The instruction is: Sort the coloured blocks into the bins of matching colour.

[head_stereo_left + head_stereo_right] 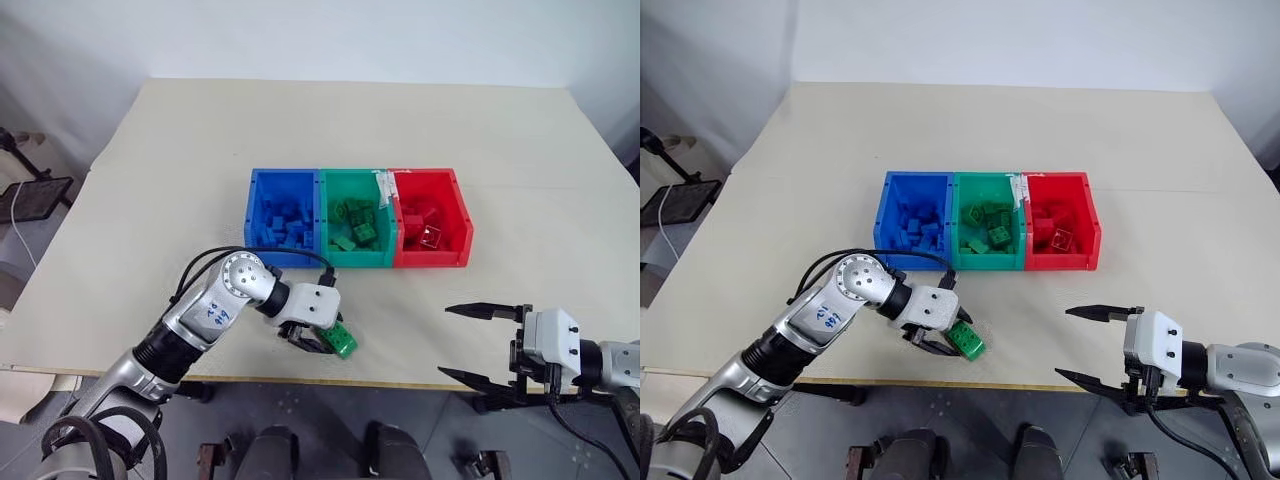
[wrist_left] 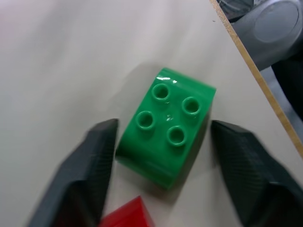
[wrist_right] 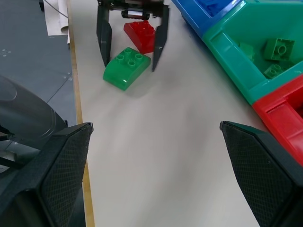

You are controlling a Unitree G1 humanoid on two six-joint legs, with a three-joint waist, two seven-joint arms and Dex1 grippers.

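Nearest of all, the right claw [image 1: 478, 343] hangs just inside the front edge of the table [image 1: 500, 180], its two black fingers spread as wide as they go and holding nothing.

Well off to that claw's left, the left claw [image 1: 943, 338] points down at the table near the same front edge. Its fingers [image 2: 90, 165] stand on either side of a green block [image 2: 165, 124], studs up, which lies flat on the table. In the left wrist view a slim gap shows on each side of the block, so the fingers look partly closed around it and not quite touching; I cannot tell for sure whether they have hold of it. A red block [image 3: 140, 34] lies on the table just behind the green one, close under the left claw's wrist, and appears to touch or nearly touch it.

Beyond the left claw, toward the middle of the table, sit the three joined bins in a row. The blue bin [image 1: 256, 200] lies straight ahead of the left claw and holds blue blocks. The green bin [image 1: 328, 215] is next and holds green blocks. The red bin [image 1: 460, 215], nearest the right claw's side, holds red blocks. A strip of pale tape marks the wall between the green and red bins.
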